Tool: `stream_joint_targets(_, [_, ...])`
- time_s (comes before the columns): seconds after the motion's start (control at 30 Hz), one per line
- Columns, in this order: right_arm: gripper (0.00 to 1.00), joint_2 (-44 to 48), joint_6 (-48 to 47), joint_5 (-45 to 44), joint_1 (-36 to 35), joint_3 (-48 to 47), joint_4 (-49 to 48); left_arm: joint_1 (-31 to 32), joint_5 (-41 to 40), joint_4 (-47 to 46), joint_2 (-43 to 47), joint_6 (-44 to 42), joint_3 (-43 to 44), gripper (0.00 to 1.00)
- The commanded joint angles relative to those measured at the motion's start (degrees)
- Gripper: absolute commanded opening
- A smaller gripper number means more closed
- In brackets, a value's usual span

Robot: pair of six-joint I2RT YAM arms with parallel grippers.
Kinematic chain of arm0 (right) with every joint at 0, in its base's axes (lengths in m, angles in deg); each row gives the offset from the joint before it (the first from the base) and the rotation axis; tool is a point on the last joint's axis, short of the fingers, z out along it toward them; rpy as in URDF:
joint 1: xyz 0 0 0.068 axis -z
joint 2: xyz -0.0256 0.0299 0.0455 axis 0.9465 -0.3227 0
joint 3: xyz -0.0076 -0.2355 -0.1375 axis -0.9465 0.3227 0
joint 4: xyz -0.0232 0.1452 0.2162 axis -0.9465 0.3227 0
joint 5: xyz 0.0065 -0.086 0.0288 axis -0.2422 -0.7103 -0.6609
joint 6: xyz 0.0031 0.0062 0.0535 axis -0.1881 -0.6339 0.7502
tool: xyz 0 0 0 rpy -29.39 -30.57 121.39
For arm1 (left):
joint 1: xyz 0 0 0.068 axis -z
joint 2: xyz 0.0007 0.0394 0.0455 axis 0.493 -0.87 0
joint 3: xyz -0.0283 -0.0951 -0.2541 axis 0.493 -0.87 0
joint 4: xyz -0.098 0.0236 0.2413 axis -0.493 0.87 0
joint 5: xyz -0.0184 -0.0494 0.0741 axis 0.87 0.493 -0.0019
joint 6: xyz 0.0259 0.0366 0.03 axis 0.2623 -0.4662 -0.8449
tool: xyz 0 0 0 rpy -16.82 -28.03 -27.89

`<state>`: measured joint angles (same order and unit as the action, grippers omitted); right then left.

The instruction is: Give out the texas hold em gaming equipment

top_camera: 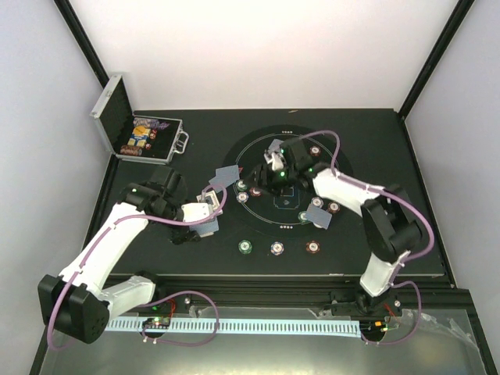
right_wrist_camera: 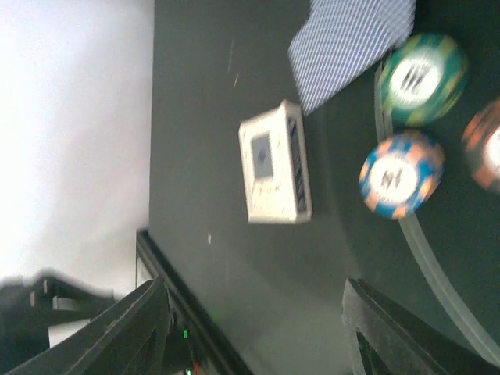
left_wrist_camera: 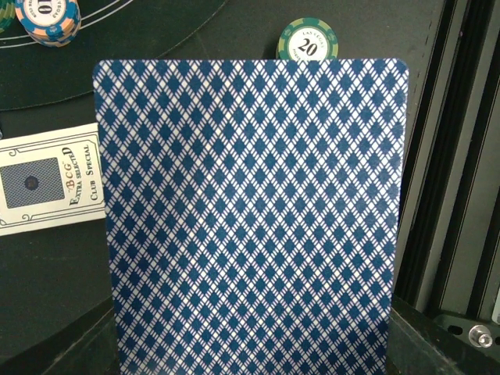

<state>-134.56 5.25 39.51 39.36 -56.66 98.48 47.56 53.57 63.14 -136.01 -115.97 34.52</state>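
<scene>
My left gripper (top_camera: 206,220) is shut on a blue-backed playing card (left_wrist_camera: 250,219) that fills the left wrist view and hides the fingertips; the card also shows in the top view (top_camera: 209,227). A white card box (left_wrist_camera: 51,183) lies just beside it, also seen in the top view (top_camera: 211,201). My right gripper (top_camera: 271,166) hovers over the round mat (top_camera: 258,226), open and empty (right_wrist_camera: 258,328). Cards (top_camera: 226,177) and chips lie on the mat, with three chips (top_camera: 277,248) in a row at its near edge. A green chip (left_wrist_camera: 308,43) sits beyond the held card.
An open silver case (top_camera: 117,117) with items inside stands at the back left. The right wrist view shows the card box (right_wrist_camera: 273,164), a card (right_wrist_camera: 351,43), and green (right_wrist_camera: 422,78) and blue-orange (right_wrist_camera: 401,173) chips. A black frame rail (top_camera: 312,281) runs along the near edge.
</scene>
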Motion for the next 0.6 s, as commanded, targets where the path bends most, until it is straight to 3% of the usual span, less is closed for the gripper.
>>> stream_joint_targets(0.0, [0.64,7.91,5.31,2.95,-5.50,11.56,-13.88,-0.10,2.72,0.17,-1.76,0.67,3.54,0.02])
stream_joint_targets(0.23, [0.68,15.31,11.71,1.90,-14.28,21.16,-24.10,-0.09,3.60,0.21,-1.65,0.78,4.22,0.02])
stream_joint_targets(0.57, [0.68,9.13,14.02,1.31,-21.20,14.50,-26.26,-0.09,4.07,0.28,-1.39,0.69,3.94,0.02])
